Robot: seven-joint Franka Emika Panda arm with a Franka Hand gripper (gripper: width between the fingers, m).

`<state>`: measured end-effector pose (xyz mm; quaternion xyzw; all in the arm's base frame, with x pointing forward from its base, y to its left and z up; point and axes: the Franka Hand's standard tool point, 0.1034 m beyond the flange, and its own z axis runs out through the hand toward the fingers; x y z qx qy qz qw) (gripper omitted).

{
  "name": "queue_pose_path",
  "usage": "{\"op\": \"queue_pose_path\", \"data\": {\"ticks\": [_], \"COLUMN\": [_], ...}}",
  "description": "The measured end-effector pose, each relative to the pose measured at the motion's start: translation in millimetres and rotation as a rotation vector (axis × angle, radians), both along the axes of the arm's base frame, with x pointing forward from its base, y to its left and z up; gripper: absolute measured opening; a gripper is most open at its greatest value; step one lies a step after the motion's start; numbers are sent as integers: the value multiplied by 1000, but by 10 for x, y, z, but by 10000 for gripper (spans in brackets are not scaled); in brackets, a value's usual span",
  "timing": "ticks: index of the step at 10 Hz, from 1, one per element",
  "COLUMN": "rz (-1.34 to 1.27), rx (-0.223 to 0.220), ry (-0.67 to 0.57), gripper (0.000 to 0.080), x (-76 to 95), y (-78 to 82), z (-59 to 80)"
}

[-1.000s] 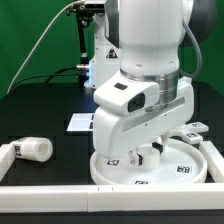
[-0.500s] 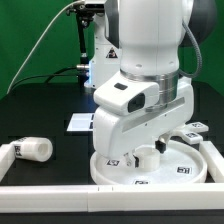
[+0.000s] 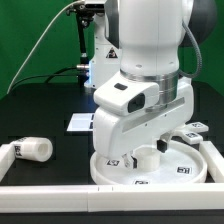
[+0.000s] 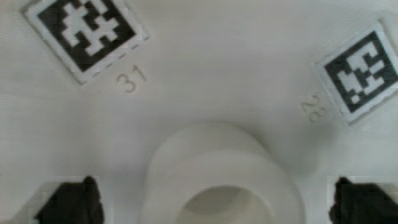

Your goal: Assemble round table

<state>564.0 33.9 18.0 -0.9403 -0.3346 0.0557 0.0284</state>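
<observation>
The large rimmed round disc (image 3: 165, 168) lies flat on the table at the front, with tags on its surface (image 4: 89, 30). Its raised centre hub (image 3: 148, 157) shows in the wrist view (image 4: 217, 165) as a white socket. My gripper (image 3: 149, 152) hangs low over the disc, open, with one dark fingertip (image 4: 71, 202) on each side of the hub and a gap between each fingertip and the hub. The short cylinder leg (image 3: 35, 149) lies on its side at the exterior view's left. The small cross-shaped foot piece (image 3: 189, 134) sits behind the disc at the exterior view's right.
Long white border walls run along the front (image 3: 60, 174) and the exterior view's right (image 3: 215, 160). The marker board (image 3: 78, 122) lies behind the arm. A green backdrop and cables stand at the back.
Since a second ago the dark fingers over the disc's middle have shifted and the white hub now shows between them. My gripper has opened wider in the last half second.
</observation>
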Motion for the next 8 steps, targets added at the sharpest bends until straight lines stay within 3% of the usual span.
{"op": "queue_pose_path", "data": {"ticks": [1, 3, 5, 6, 8], "rz": [40, 133, 262, 295, 401], "rx": [-26, -64, -73, -72, -50], "ry": [8, -2, -38, -44, 1], "gripper": [649, 649, 649, 649, 649], "x": [-99, -198, -204, -216, -257], "y": [-100, -318, -514, -589, -472], "z": [25, 202, 313, 301, 302]}}
